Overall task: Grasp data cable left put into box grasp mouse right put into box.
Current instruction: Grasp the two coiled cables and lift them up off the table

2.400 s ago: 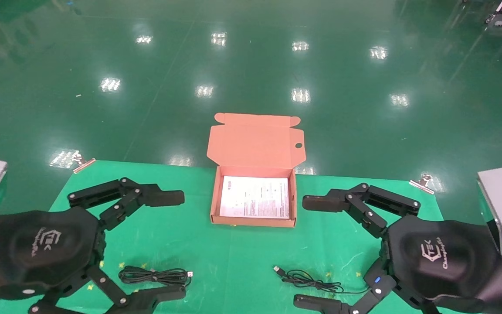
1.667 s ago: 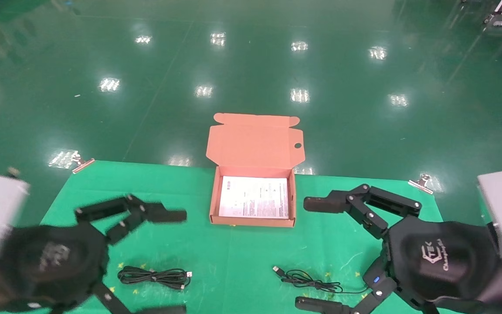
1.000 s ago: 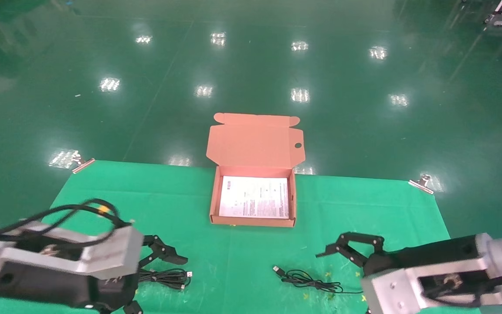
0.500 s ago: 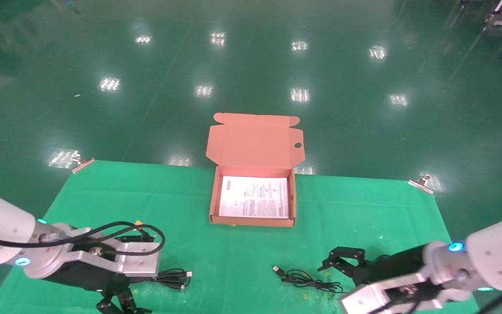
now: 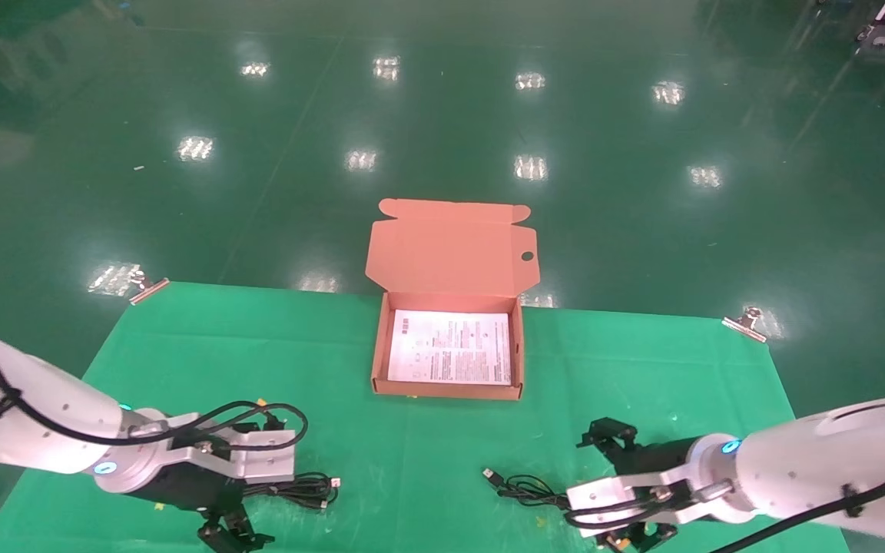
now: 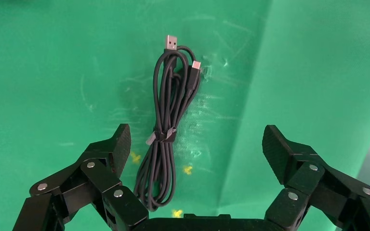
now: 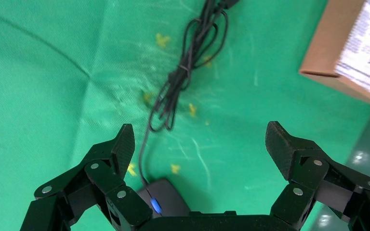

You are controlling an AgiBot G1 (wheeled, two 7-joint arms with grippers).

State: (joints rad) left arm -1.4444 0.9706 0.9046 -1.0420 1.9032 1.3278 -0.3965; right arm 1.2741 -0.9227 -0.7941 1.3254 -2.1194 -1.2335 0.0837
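Black data cable (image 6: 166,130) lies in a tied bundle on the near left of the green table (image 5: 350,338), just under the left gripper (image 6: 195,144), whose jaws are wide apart and hold nothing. To grasp well, they should descend centred on the tie and close across it. The right gripper (image 7: 197,144), equally open and empty, hovers over the mouse (image 7: 166,197); the box (image 5: 447,390) waits open beyond.

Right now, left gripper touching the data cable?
Apart. The left wrist view shows the left gripper open, green cloth visible between each fingertip and the data cable bundle.
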